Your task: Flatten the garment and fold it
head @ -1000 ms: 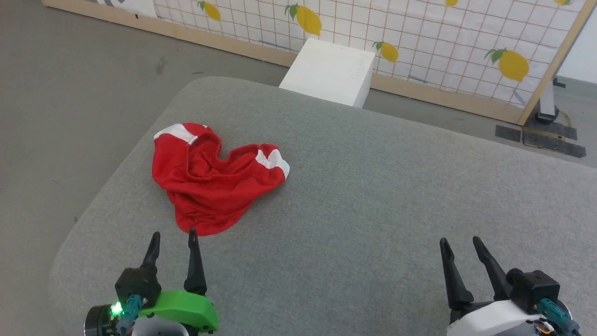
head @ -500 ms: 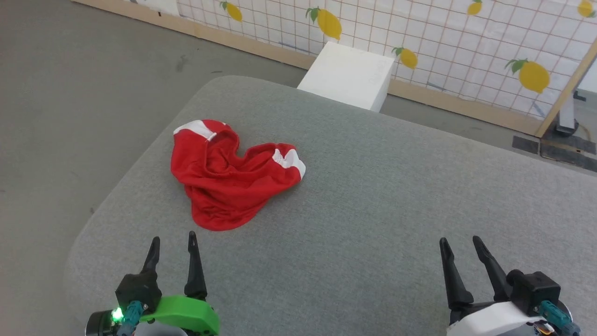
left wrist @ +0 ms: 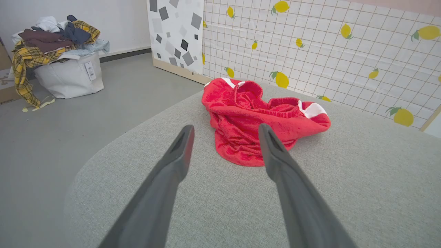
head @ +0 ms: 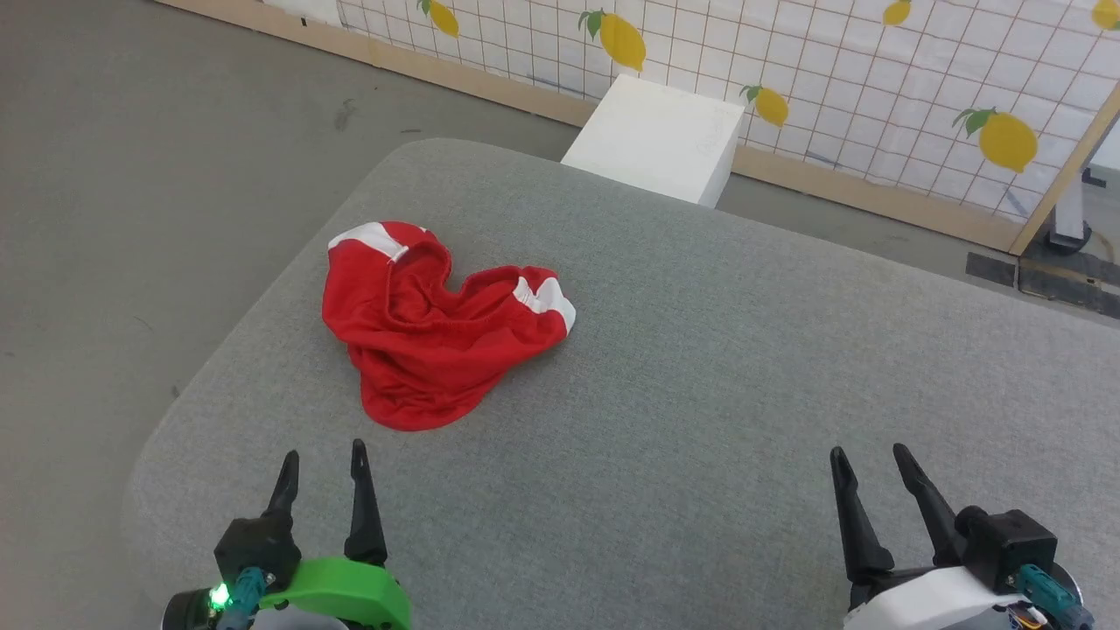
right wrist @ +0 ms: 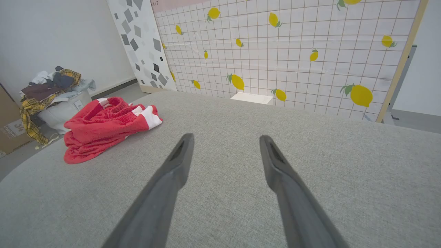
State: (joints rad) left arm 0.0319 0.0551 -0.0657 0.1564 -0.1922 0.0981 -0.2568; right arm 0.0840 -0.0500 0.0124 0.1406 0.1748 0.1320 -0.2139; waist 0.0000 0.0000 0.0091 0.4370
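The garment is a crumpled heap of bright red fabric with white patches, lying on the left part of a grey padded surface. It also appears in the left wrist view and the right wrist view. My left gripper is open just short of the heap's near edge, touching nothing. Far off at the lower right, my right gripper is open and empty over bare grey padding.
A white box stands on the floor behind the surface, before a lemon-patterned screen. A white bag heaped with clothes sits on the floor off to the left. The surface's rounded left edge is close to the garment.
The head camera has swung, shifting the whole picture rightward by a little. The garment has not visibly moved on its own, but both grippers have shifted slightly leftward over the surface.
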